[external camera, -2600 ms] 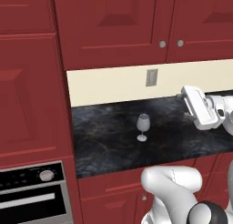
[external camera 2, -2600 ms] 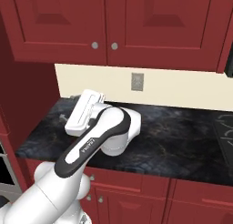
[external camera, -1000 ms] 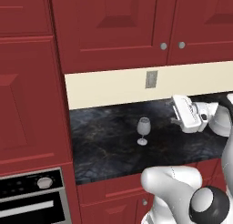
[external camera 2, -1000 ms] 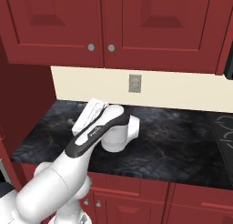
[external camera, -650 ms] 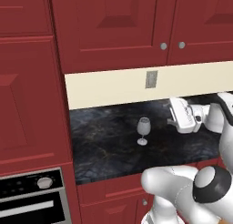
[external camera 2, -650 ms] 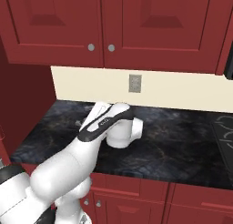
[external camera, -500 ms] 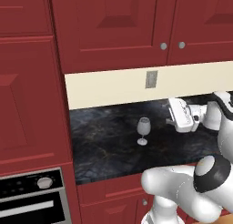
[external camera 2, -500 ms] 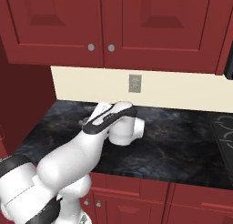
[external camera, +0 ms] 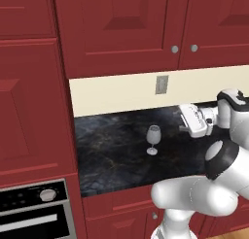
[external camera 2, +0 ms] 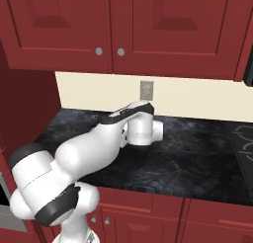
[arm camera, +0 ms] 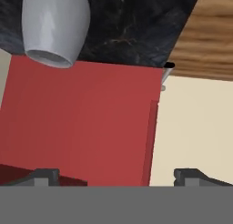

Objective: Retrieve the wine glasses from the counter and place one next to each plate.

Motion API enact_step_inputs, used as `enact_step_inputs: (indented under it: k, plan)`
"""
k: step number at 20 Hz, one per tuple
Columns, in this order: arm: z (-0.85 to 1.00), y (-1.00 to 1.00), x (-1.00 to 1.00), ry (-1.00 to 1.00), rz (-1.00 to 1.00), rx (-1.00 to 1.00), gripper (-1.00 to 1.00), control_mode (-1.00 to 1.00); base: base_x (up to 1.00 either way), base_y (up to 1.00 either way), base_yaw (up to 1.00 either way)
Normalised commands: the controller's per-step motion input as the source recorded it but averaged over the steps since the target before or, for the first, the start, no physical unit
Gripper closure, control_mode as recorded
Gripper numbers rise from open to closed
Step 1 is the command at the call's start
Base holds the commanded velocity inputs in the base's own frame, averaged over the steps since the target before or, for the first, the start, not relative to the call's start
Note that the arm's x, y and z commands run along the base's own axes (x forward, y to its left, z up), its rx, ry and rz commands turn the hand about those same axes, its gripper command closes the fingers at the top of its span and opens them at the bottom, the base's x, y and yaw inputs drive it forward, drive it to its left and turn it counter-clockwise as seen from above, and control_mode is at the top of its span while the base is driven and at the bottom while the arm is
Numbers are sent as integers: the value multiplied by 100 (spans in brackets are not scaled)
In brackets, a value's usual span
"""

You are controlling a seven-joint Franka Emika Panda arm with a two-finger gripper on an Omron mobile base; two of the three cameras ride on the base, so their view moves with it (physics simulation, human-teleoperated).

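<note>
My claw [external camera: 184,120] wide open, holding nothing, hovering over black marble tabletop [external camera: 112,158], turned sideways toward wine glass [external camera: 153,139]. Glass upright on tabletop, near but apart from my claw, below wall outlet [external camera: 161,84]. Hand view: glass bowl [arm camera: 53,25] at top left, fingertips [arm camera: 43,175] spread at bottom.

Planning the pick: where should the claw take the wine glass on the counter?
Probably the bowl of the wine glass, coming sideways from its right, where the open claw already is. It stands upright on the counter; the stem looks too thin.
</note>
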Motion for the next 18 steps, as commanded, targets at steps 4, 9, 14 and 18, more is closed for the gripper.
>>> enact_step_inputs:
  k: [4, 9, 14, 18]
  plan:
    - [-28, 0, 11, 8, 0, -10, -100, -100, 0, 0, 0]
    - [-25, 0, -5, 0, 0, -1, -100, -100, 0, 0, 0]
    - [-12, 0, 0, -1, 0, 5, -100, -100, 0, 0, 0]
    - [-17, 0, 0, 0, 0, -1, -100, -100, 0, 0, 0]
